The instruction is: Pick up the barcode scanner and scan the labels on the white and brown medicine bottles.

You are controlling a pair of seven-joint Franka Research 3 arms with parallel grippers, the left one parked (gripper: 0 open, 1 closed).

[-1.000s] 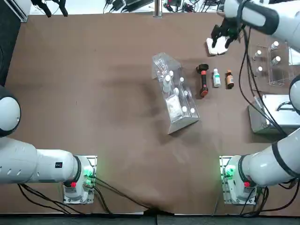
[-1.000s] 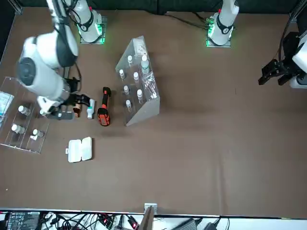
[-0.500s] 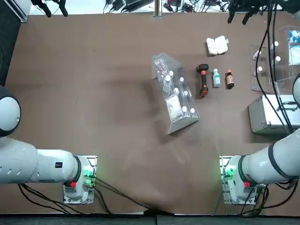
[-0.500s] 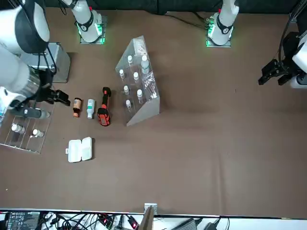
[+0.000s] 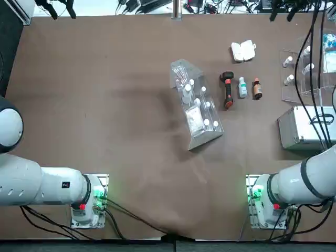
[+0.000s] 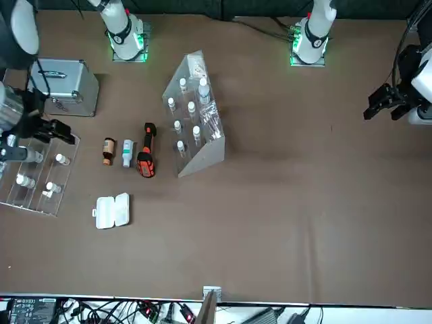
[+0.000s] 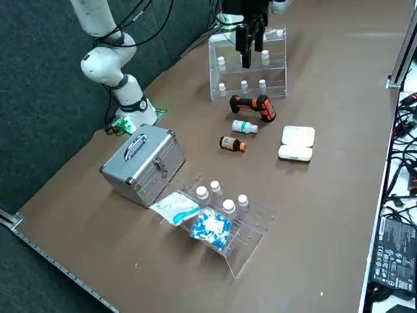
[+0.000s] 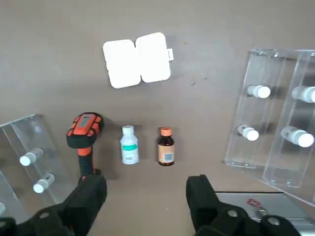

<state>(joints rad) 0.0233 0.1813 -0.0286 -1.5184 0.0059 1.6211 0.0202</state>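
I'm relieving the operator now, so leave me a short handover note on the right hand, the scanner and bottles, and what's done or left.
Right hand: raised over the table, open and empty.
Barcode scanner: lying on the table beside the white bottle.
Brown bottle: lying on the white one's other side, away from the scanner.
Done: the scanner isn't picked up; the pictures can't show whether any label was scanned.
Left: pick up the scanner, then scan both labels.

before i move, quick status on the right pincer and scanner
Right pincer open, raised over table. Scanner on table, ungripped. White bottle beside it.
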